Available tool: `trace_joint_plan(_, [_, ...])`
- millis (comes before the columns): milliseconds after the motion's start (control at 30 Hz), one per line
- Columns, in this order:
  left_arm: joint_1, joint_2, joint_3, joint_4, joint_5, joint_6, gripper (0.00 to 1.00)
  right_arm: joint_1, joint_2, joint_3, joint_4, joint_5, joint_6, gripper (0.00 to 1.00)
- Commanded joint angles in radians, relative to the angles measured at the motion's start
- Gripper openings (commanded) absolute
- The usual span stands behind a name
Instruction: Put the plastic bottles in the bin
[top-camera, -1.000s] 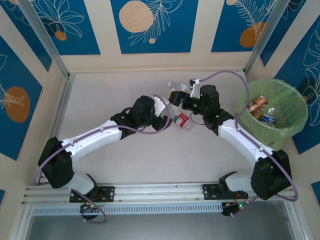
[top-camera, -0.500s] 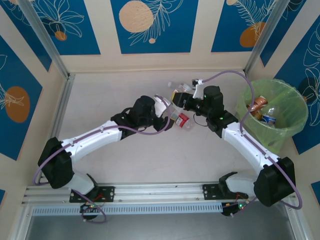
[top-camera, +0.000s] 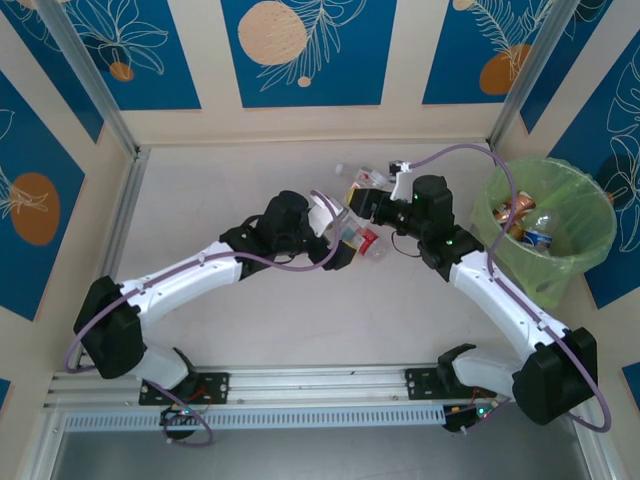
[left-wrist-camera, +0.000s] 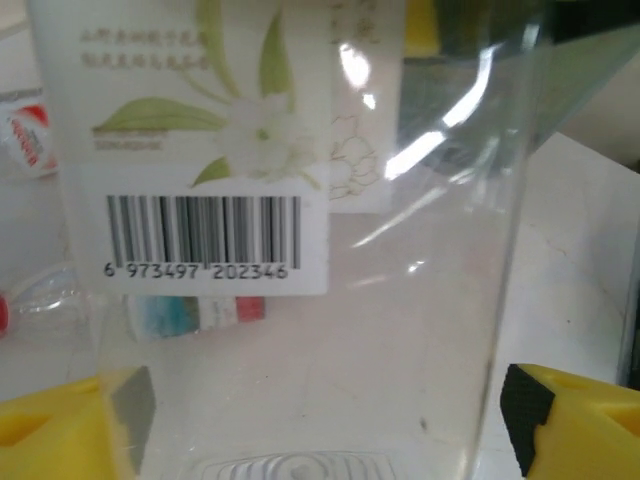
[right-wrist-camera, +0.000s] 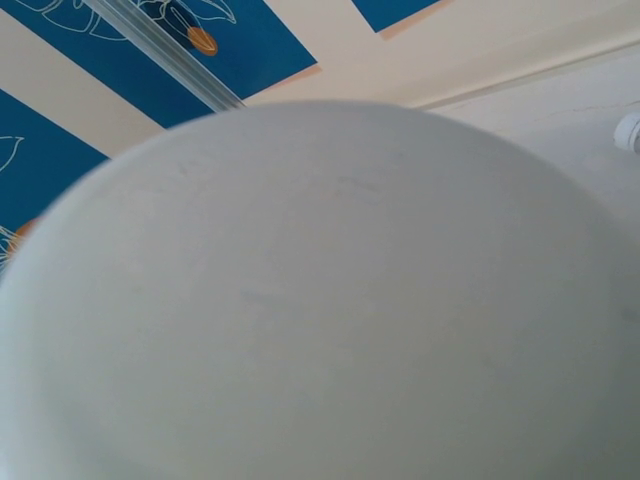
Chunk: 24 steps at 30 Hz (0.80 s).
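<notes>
The left gripper (left-wrist-camera: 320, 415) stands wide, its yellow pads (left-wrist-camera: 60, 430) flanking a clear plastic bottle with a white barcode label (left-wrist-camera: 400, 300). At its 1 o'clock, the right gripper (top-camera: 366, 203) is half closed; on what, I cannot tell. Well apart at 3 o'clock, the round grey green-lined bin (top-camera: 572, 268) holds other bottles (top-camera: 525, 215).

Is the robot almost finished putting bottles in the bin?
Not yet. At least two bottles lie in the bin. A clear bottle is between the left fingers, over the table. The red-labelled bottle beside it, and others nearby, are left.
</notes>
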Motion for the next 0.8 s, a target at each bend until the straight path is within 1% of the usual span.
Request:
trace_joint_plan(0, [-0.003,-0.064,-0.005,0.083,0.112,-0.003,0.99,-0.006,-0.026,0.001,-0.014,0.005,-0.03,0.32])
trace_joint_plan(167, [0.001,-0.109,0.042,-0.052,0.015,0.001,1.0,-0.02,-0.055,0.013,-0.067,0.042,-0.069,0.32])
trace_joint_plan(233, [0.004,-0.149,0.028,-0.059,-0.021,-0.008,1.0,-0.033,-0.061,0.012,-0.082,0.051,-0.074,0.32])
trace_joint_plan(333, [0.014,-0.216,-0.027,-0.029,-0.028,-0.038,1.0,-0.047,-0.073,0.005,-0.089,0.077,-0.074,0.32])
trace_joint_plan(400, [0.015,-0.25,-0.055,-0.027,-0.073,-0.056,1.0,-0.06,-0.082,0.009,-0.097,0.09,-0.087,0.32])
trace_joint_plan(467, [0.017,-0.274,-0.073,-0.044,-0.154,-0.064,1.0,-0.074,-0.093,0.024,-0.112,0.094,-0.113,0.32])
trace_joint_plan(600, [0.02,-0.273,-0.061,-0.105,-0.248,0.013,1.0,-0.095,-0.121,0.063,-0.142,0.107,-0.189,0.32])
trace_joint_plan(667, [0.02,-0.261,-0.06,-0.11,-0.291,0.055,1.0,-0.104,-0.139,0.09,-0.172,0.159,-0.246,0.32])
trace_joint_plan(767, [0.021,-0.256,-0.091,-0.076,-0.319,0.036,1.0,-0.138,-0.171,0.139,-0.227,0.229,-0.31,0.32])
